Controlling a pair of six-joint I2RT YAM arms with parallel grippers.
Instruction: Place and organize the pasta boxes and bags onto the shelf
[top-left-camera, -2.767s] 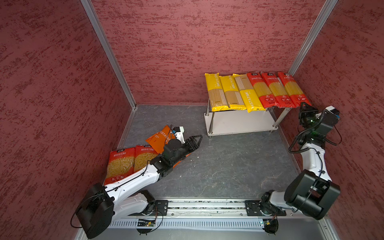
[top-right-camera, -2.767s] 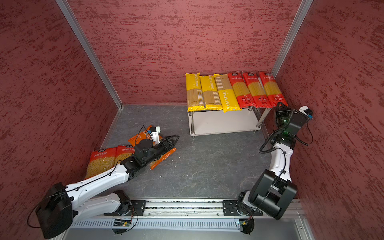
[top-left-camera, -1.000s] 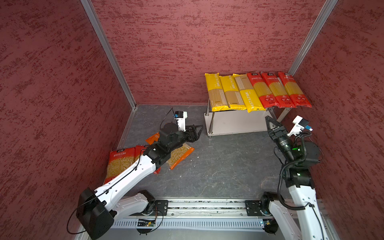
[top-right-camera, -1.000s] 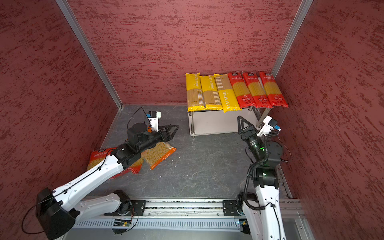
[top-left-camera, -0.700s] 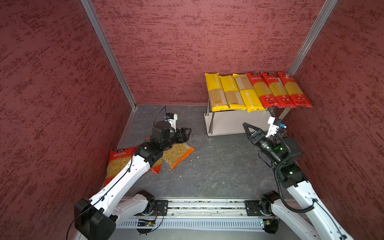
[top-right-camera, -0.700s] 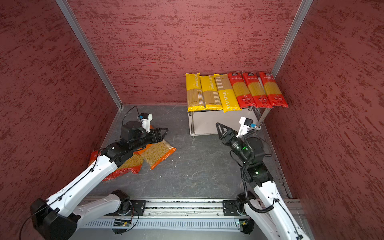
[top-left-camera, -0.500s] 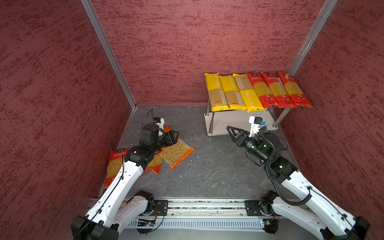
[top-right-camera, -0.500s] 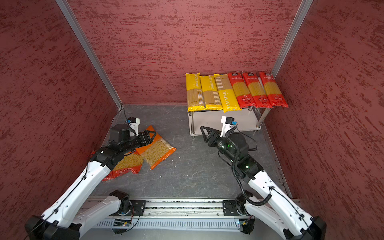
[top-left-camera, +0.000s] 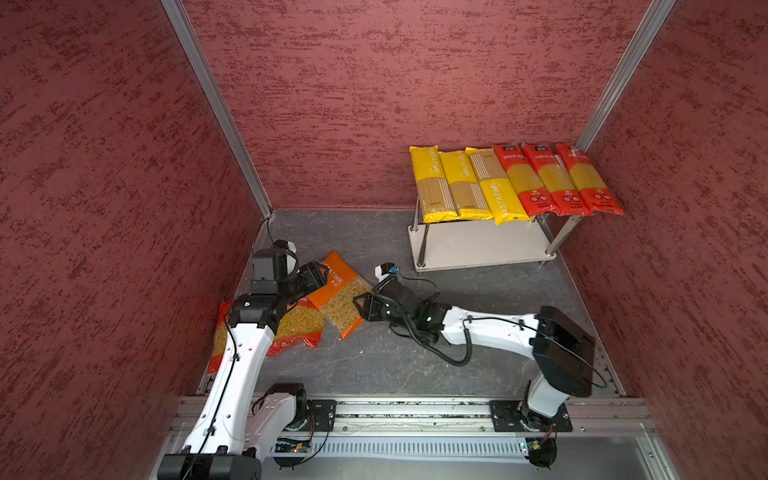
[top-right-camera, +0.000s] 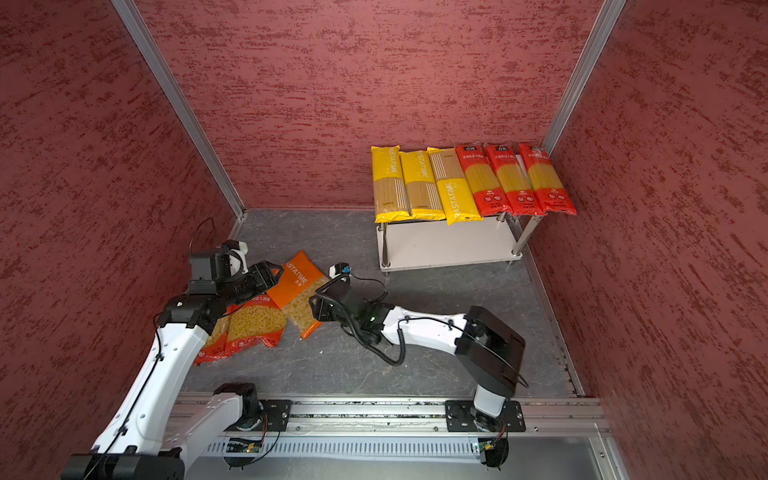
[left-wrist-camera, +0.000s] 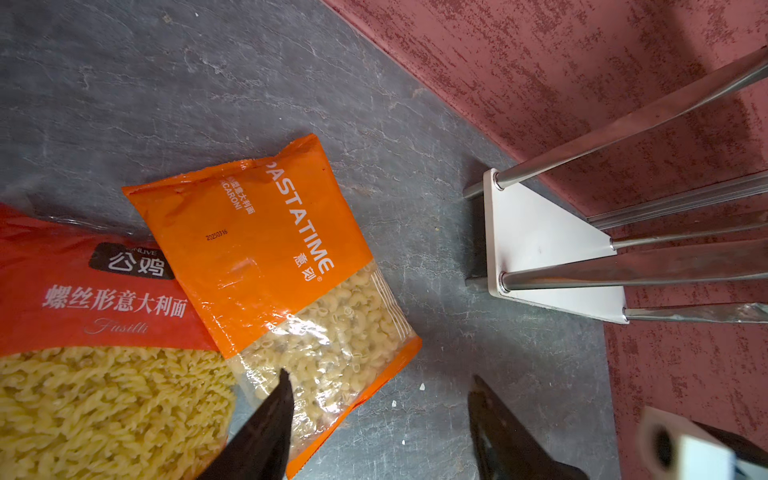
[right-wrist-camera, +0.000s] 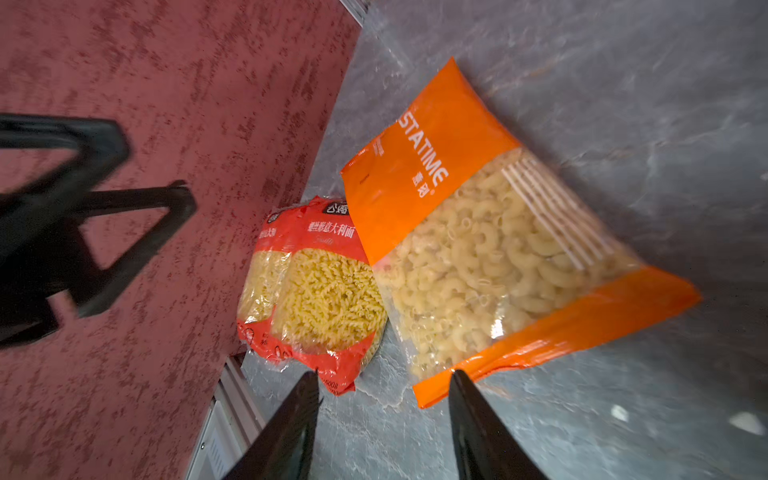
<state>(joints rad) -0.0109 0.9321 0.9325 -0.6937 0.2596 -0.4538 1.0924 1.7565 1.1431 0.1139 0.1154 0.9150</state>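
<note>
Here, my right arm stretches low across the floor. The right gripper (top-left-camera: 360, 306) is partly open and empty, with the orange macaroni pack (right-wrist-camera: 478, 249) just ahead of its tips. The left gripper (left-wrist-camera: 378, 380) hangs open and empty near that pack's opposite end. My left arm hides much of the two red fusilli packs (right-wrist-camera: 328, 291). The shelf (top-left-camera: 478, 249) stands well behind the right gripper.

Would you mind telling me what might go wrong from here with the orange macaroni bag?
The left gripper and right gripper, both open, crowd the orange macaroni bag from opposite sides; they may collide. The bag overlaps a red fusilli bag, so a grasp may catch both. Spaghetti packs overhang the shelf front; loading below might knock them.
</note>
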